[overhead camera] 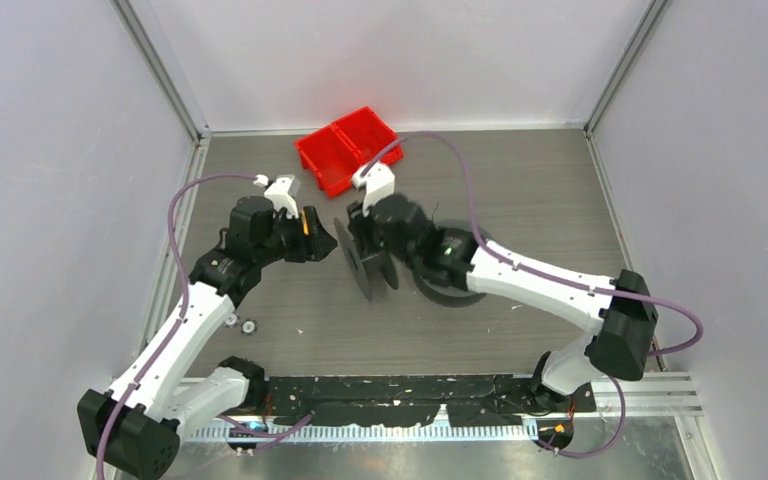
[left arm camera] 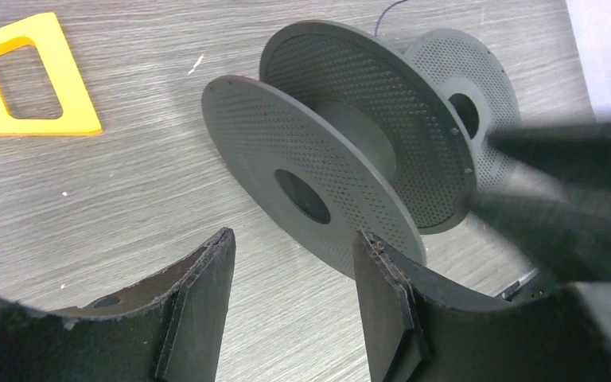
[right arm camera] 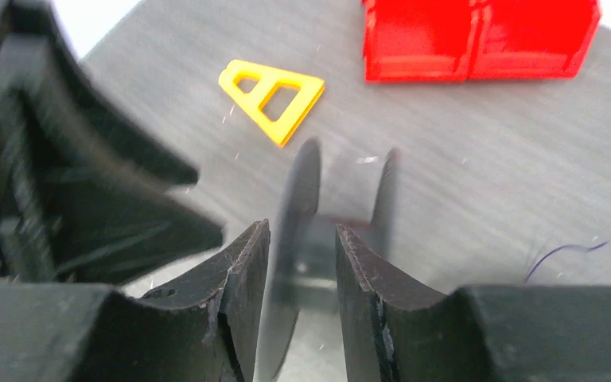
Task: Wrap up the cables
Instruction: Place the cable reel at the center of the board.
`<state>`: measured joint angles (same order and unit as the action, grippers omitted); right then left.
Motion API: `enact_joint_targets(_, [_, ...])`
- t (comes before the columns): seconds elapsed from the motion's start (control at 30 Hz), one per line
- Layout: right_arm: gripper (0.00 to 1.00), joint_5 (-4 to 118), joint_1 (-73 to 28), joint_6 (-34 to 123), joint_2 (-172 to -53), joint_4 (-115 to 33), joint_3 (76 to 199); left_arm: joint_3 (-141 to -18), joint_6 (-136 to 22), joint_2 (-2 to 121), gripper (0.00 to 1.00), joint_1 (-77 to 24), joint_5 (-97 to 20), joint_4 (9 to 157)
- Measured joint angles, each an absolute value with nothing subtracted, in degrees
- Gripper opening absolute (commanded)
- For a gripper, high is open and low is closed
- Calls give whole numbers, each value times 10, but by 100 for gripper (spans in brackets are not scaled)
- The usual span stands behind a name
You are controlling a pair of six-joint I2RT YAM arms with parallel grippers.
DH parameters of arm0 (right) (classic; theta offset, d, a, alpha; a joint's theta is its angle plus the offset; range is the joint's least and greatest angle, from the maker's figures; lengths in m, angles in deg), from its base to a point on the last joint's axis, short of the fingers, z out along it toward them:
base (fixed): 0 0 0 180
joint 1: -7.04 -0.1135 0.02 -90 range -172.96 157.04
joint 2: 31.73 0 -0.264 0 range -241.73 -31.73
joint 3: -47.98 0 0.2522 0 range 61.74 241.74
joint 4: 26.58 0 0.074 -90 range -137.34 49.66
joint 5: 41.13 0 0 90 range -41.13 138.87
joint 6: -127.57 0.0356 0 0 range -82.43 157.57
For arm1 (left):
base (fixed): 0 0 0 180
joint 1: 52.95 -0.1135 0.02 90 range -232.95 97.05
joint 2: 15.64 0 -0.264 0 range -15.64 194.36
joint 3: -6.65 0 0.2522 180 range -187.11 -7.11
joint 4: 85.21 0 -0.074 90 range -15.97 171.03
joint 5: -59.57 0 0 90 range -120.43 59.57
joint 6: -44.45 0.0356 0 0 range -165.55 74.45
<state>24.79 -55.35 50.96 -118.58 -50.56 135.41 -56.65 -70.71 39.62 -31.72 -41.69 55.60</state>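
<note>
L gripper [left arm camera: 293, 239] was part open, nothing betw. its fingers, low over the table [overhead camera: 520, 190] and aimed at the upright spool [left arm camera: 342, 159], which stood on its rim edges just ahead of it. R gripper [right arm camera: 302, 229] came at that spool from the other side: its fingers [right arm camera: 239, 294] sat either side of one disc of the spool, part open, w/ a gap showing betw. the disc and the finger on the right of the wrist view, so not pinching it as far as I could see (view blurred). From the top cam the L gripper [overhead camera: 322, 240] and R gripper [overhead camera: 360, 240] faced each other w/ the upright spool [overhead camera: 370, 265] betw. them, mid-table. A 2nd spool, the flat spool [overhead camera: 440, 290], lay under the R arm, just to the right of the upright one; also seen in the L wrist view [left arm camera: 477, 87]. The cable [right arm camera: 557, 251] was a thin dark-looking thread lying loose on the table off to the right in the R wrist view, apart from both grippers; a short bit [left arm camera: 390, 12] also showed past the spools. No wire visible on the upright spool's hub. Yellow triangle frame [left arm camera: 79, 103] lay flat on the table near the grippers; red bin [overhead camera: 332, 165] w/ 2 compartments sat at the far edge.
</note>
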Motion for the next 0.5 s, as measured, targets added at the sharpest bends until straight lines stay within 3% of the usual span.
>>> enact_joint_targets(0.23, [44,405,-350,449,-1193,-478,1434,-592,-687,410,58,-310,-434,536])
enact_joint_targets(0.4, [47,473,-259,426,-1313,-450,1574,-635,-676,428,60,-261,-376,509])
enact_joint_targets(0.5, [54,498,-237,424,-1415,-438,1664,-660,-680,450,61,-229,-344,505])
